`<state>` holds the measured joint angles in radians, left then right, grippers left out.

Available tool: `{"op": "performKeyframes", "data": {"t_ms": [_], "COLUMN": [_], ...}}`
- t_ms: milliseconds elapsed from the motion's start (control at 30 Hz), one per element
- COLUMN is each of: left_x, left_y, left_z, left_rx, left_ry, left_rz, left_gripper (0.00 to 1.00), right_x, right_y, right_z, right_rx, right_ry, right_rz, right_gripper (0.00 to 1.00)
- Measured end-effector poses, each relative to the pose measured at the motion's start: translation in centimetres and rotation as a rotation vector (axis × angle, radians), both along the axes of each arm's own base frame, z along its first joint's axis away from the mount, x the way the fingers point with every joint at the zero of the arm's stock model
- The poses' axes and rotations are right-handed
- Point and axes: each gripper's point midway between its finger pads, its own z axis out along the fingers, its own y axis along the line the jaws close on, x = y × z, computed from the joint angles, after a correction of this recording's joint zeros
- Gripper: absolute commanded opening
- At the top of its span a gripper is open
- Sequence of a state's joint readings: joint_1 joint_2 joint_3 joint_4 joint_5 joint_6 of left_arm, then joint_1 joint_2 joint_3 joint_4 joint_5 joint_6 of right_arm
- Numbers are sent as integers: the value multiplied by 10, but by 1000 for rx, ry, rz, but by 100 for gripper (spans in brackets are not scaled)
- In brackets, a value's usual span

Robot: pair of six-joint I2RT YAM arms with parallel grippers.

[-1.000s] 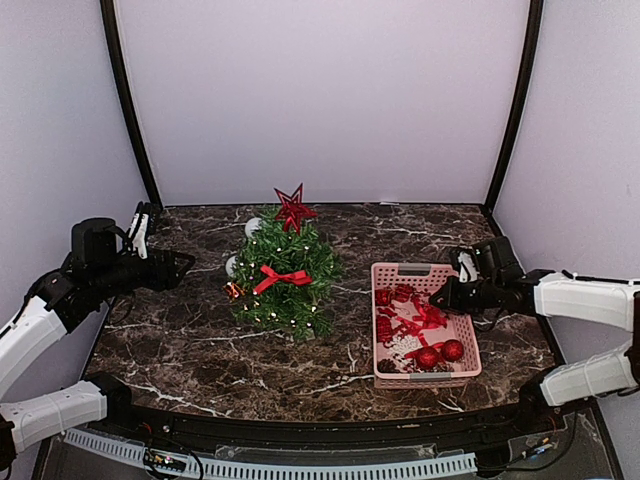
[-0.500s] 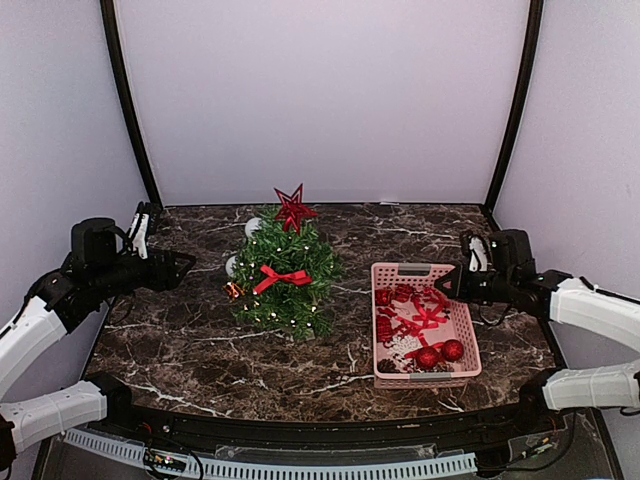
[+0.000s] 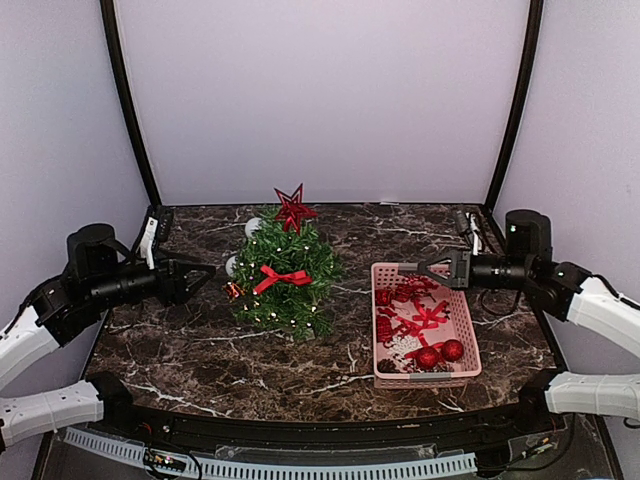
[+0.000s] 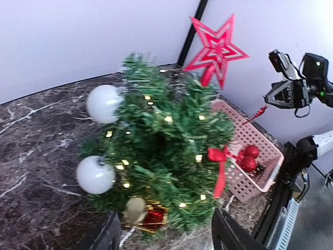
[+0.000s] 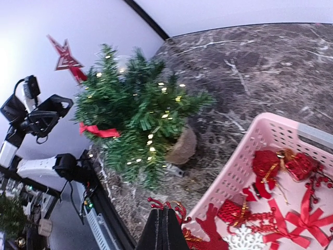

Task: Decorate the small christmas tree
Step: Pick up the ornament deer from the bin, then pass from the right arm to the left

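Observation:
The small christmas tree [image 3: 288,282] stands left of centre with a red star [image 3: 293,208] on top, a red bow [image 3: 280,277] and lit white lights. It fills the left wrist view [image 4: 161,140]. My left gripper [image 3: 200,279] hovers open just left of the tree, its fingers [image 4: 229,234] empty and level with the lower branches. My right gripper [image 3: 418,270] is raised over the pink basket's [image 3: 378,335] far end and points toward the tree. It is shut on a red curly sprig ornament [image 5: 180,209] that sticks out past the gripper's tips [image 5: 167,212].
White baubles [image 4: 104,103] and a red-gold gift ornament [image 4: 151,216] hang on the tree's left side. The basket [image 5: 244,161] holds red balls [image 3: 440,352], bows and a white snowflake. Purple walls and black posts close in the marble table [image 3: 200,350].
My right gripper rose out of the basket with the red sprig and now lies level, pointing at the tree. My left gripper moved right, closer to the tree.

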<state>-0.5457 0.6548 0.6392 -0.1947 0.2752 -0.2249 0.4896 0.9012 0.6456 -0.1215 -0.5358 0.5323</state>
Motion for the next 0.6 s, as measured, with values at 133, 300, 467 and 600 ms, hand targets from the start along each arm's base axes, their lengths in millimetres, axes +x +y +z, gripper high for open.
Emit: {"op": "performKeyframes", "data": {"t_ms": [133, 300, 467, 600], "left_x": [-27, -55, -77, -86], "left_y": [-37, -81, -117, -139], "left_z": [9, 25, 40, 50], "left_rx": [-36, -66, -79, -117], "left_ry": [0, -20, -51, -76], "left_rz": [-127, -249, -329, -365], "left_gripper": [64, 70, 83, 90], "right_x": [-24, -50, -66, -80], "right_y": [27, 61, 88, 111], "right_z": [32, 62, 74, 80], "right_rx": [62, 119, 158, 191], "right_ry": [-51, -101, -121, -129], "right_rz": [134, 265, 341, 401], "right_gripper": [0, 0, 0, 0]}}
